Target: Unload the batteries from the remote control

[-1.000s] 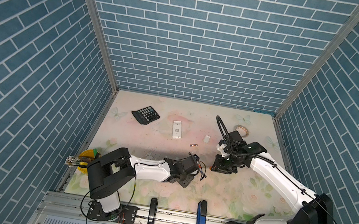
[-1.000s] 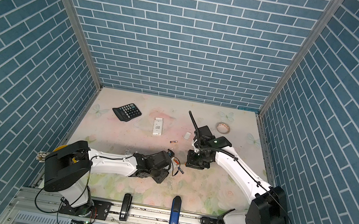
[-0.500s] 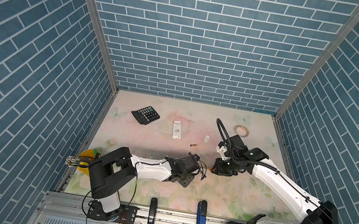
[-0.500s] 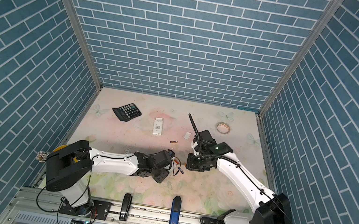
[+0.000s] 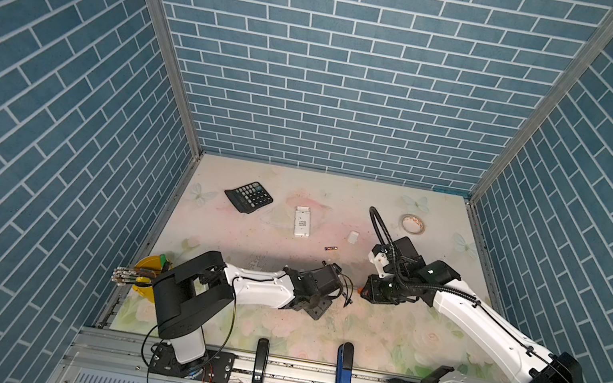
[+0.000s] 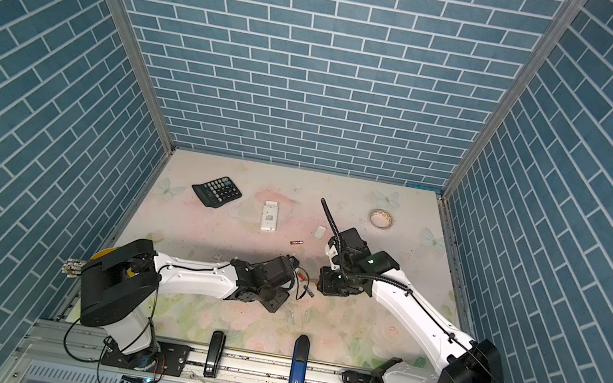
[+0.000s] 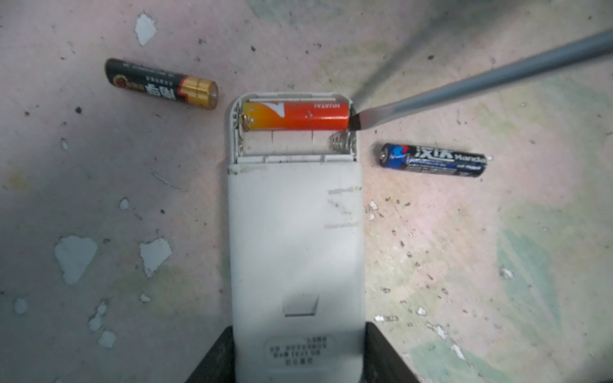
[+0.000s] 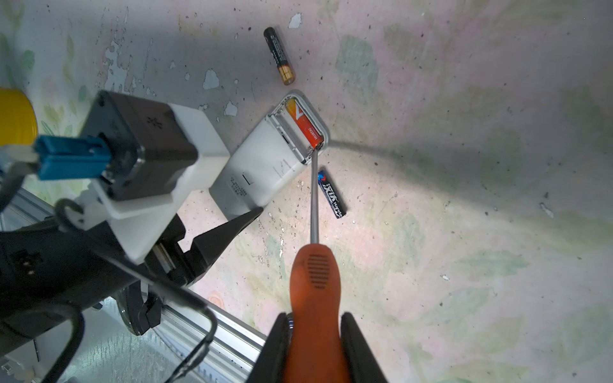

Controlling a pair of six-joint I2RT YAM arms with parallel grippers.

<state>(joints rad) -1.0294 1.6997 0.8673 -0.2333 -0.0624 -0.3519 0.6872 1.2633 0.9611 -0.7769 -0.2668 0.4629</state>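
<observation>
Moved: right arm (image 5: 476, 326) has sunk toward the desk's (image 5: 397, 342) front edge.
Tool: right claw (image 8: 315, 331) nearly closed on screwdriver (image 8: 313, 285) handle, tip against orange battery (image 7: 295, 116) in the remote's (image 7: 295, 232) bay.
Remote: mid-desk, clamped by half-open left claw (image 7: 298, 351).
Loose: blue battery (image 7: 434, 160) and black-gold battery (image 7: 159, 83), flanking remote.

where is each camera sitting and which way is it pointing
Top views: high over the table's front, angled down toward the back wall; left arm and right arm both show.
Left wrist: on the left arm, looking along the left claw at the remote; only that claw shows.
Right wrist: on the right arm, looking down the right claw and screwdriver at the remote; the left arm's wrist shows.
Shared: both wrist views show the orange battery in the bay, the black battery and blue battery loose.
</observation>
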